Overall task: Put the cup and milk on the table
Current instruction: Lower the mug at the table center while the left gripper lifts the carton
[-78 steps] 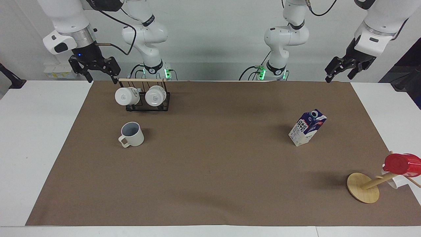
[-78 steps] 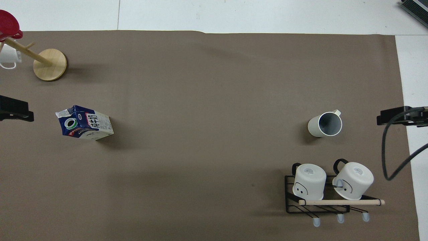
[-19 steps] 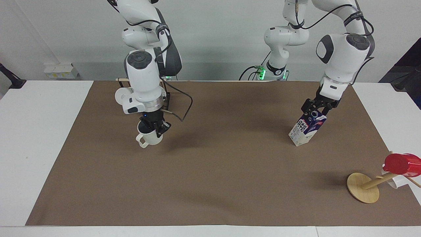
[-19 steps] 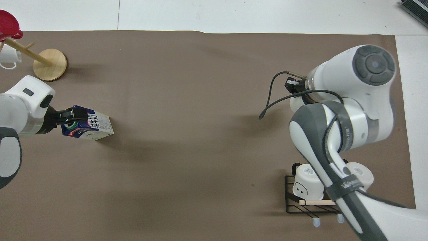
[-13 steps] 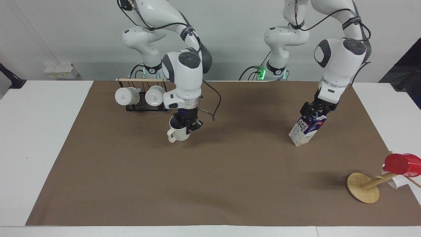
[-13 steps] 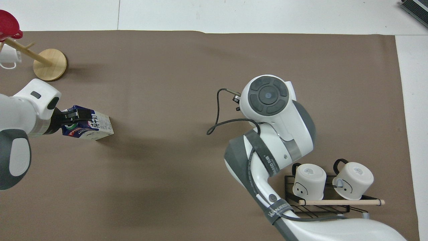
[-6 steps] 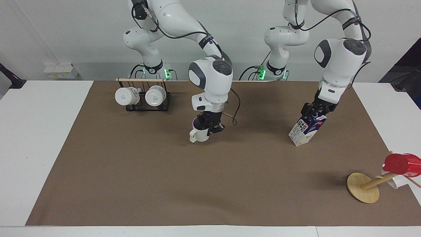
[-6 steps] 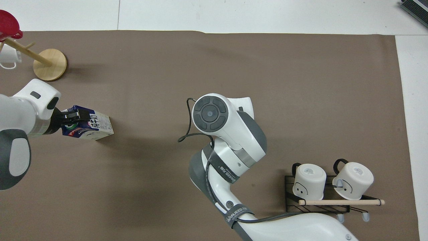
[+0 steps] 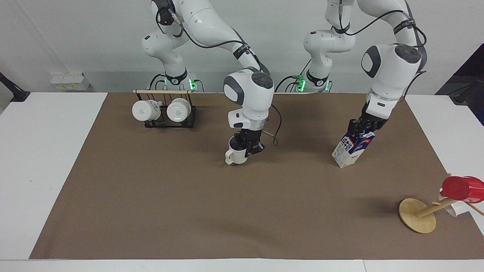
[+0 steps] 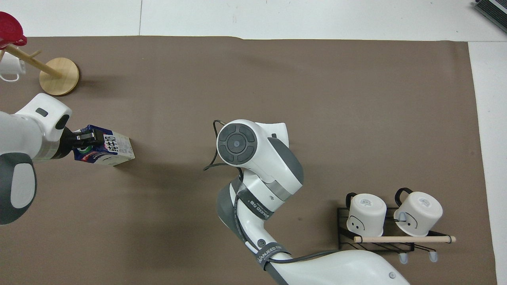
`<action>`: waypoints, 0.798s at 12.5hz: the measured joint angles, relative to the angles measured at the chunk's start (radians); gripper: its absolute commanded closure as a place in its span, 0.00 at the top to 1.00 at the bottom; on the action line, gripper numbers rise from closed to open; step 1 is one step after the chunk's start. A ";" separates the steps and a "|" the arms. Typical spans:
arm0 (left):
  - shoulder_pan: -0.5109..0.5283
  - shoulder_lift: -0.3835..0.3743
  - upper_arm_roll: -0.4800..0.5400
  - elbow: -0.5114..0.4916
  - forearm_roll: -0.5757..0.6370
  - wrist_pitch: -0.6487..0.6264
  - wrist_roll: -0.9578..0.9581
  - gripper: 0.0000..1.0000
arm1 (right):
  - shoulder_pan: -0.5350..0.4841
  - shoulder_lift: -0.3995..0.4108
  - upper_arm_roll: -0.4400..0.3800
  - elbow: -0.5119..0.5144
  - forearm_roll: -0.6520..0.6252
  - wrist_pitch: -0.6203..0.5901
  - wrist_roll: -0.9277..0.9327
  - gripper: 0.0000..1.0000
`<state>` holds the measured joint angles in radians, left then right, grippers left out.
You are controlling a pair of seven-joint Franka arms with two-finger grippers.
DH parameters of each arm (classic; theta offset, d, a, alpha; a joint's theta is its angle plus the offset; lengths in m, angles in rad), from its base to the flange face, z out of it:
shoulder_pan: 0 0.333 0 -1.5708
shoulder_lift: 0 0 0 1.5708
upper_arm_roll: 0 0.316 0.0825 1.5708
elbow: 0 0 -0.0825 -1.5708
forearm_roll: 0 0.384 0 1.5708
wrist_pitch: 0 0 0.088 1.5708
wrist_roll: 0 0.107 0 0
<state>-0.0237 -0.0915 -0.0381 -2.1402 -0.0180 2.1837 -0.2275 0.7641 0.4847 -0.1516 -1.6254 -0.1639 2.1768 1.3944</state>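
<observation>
While the right gripper (image 9: pixel 247 148) holds the cup (image 9: pixel 237 155) by its rim, fingers clamped on the wall, mid-surface (image 9: pixel 53 151), the cup looks at or just above the brown sheet. At the left arm's end, the left gripper (image 9: pixel 362 129) is closing its fingers on the top of the upright milk (image 9: pixel 352 148), which stands on the sheet.

White table (image 9: pixel 45 158) under brown sheet (image 9: pixel 242 204)

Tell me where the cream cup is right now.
Facing view: the cup sits mid-table in the right gripper, between the mug rack and the milk.
</observation>
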 measured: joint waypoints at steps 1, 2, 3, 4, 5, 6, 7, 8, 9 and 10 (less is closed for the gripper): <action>0.000 0.000 0.000 0.000 0.000 0.000 0.000 0.54 | 0.001 0.006 0.000 -0.003 0.000 0.011 0.001 0.00; 0.000 0.000 0.000 0.000 0.000 0.000 0.001 0.54 | 0.001 0.009 -0.001 -0.007 0.000 0.021 0.001 0.00; 0.000 0.000 0.001 0.000 0.000 0.000 0.001 0.53 | 0.001 0.009 -0.001 -0.017 0.000 0.034 0.001 0.00; 0.000 0.000 0.001 0.000 0.000 0.000 0.001 0.48 | 0.001 0.009 -0.002 -0.028 0.000 0.048 0.001 0.00; 0.000 0.000 0.001 0.001 0.000 0.000 0.001 0.43 | 0.001 0.009 -0.002 -0.036 0.000 0.054 0.001 0.00; 0.000 0.000 0.002 0.001 0.000 0.000 0.001 0.41 | 0.001 0.008 -0.002 -0.038 0.000 0.057 0.001 0.16; 0.000 0.000 0.002 0.001 0.000 0.000 0.002 0.41 | 0.000 0.008 -0.002 -0.038 0.000 0.057 0.001 0.48; 0.000 0.000 0.002 0.002 0.000 0.000 0.003 0.41 | 0.000 0.008 -0.003 -0.039 0.000 0.058 0.002 0.90; 0.000 0.000 0.002 0.003 0.000 0.000 0.003 0.41 | -0.001 0.008 -0.004 -0.040 0.000 0.059 0.002 1.00; 0.000 0.000 0.002 0.006 0.000 0.001 0.004 0.41 | -0.003 0.008 -0.005 -0.040 0.000 0.059 0.002 1.00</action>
<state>-0.0233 -0.0914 -0.0357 -2.1343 -0.0180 2.1842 -0.2233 0.7607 0.4929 -0.1565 -1.6657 -0.1639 2.2363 1.3961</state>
